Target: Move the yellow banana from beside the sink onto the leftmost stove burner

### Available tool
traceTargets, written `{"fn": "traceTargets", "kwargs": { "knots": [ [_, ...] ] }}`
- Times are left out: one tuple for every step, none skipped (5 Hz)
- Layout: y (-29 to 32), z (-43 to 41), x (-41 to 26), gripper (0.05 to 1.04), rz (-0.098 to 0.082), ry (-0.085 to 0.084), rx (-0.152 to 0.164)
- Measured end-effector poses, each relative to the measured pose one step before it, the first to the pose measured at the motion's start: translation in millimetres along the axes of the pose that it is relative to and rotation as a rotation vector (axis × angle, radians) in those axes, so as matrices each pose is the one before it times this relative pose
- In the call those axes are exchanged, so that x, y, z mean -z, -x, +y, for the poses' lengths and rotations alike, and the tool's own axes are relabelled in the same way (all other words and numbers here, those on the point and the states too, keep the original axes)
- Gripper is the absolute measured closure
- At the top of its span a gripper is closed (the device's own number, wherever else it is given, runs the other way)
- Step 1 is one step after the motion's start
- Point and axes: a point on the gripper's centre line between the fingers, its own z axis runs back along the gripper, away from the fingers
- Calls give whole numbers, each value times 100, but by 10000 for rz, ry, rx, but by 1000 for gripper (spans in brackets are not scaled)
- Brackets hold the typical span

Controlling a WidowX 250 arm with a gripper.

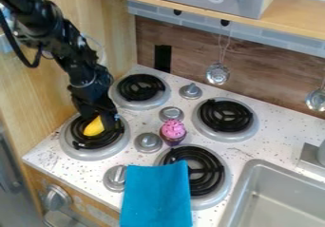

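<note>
The black gripper [97, 111] hangs down over the left front burner [66, 146], at the left of the stove top. Right below and against it in the view is a yellow object [94, 127], over the burner's black coil; whether it is held or rests on the coil, I cannot tell. A cupcake with pink top [173, 129] stands upright between the knobs at the middle. The blue cloth [155, 195] lies partly over the right front burner [219, 185] and reaches down past the counter's front edge.
Two back burners [141, 87] lie behind, with silver knobs [148, 142] among the burners. A grey sink [244, 193] is at the lower right, near a faucet base [311, 158]. Metal ladles [217, 73] hang on the back wall under a shelf [279, 19]. A wooden side wall [38, 98] stands left.
</note>
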Motion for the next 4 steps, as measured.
{"fn": "traceTargets", "kwargs": {
  "knots": [
    [650,-468,-3101,87,-205,-45,-77],
    [724,197,-2434,87,-460,784,154],
    [51,294,-164,87,-68,3,-132],
    [17,-17,0,87,11,11,0]
  ]
}}
